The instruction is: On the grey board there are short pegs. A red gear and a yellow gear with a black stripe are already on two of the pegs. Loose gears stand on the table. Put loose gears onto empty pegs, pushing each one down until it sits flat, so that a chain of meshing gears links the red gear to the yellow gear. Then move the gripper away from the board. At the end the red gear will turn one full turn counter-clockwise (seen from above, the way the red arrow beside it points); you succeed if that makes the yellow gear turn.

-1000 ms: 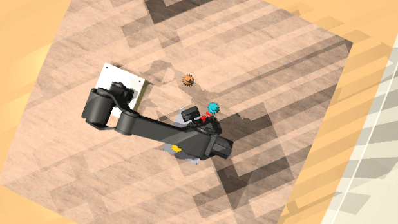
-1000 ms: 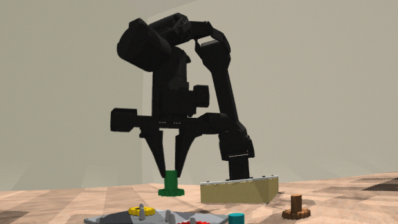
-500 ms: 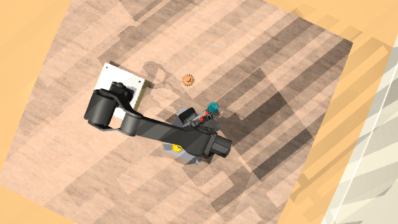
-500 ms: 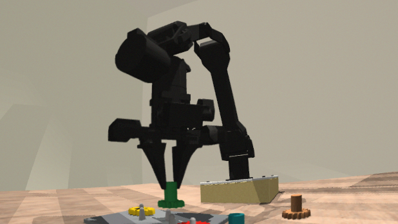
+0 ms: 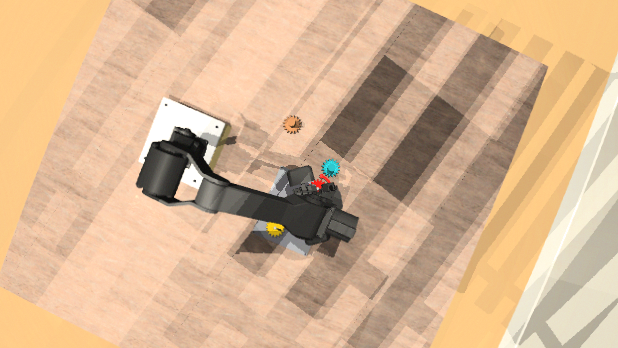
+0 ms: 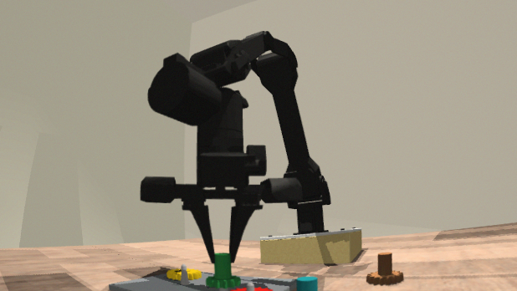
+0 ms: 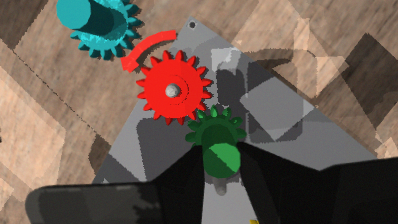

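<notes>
Gripper closed on the handle of the green gear, held upright over the grey board. Green gear is right beside the red gear; teeth look about to mesh or just meshing, can't tell exactly. Also can't tell if it's fully flat; peg under it is hidden.

Done: red gear and yellow gear on the board, green brought to the board. No finished chain yet as far as visible. A grey peg between green and yellow in the wrist view has no gear on it.

Left: seat green, let go, probably one more gear on that peg to reach yellow, then back the gripper off. Candidates: cyan gear, on the table just off the board near red, and brown gear, on the table well apart from the board. Which size fits is unclear. Risk: green teeth landing on top of red's.
</notes>
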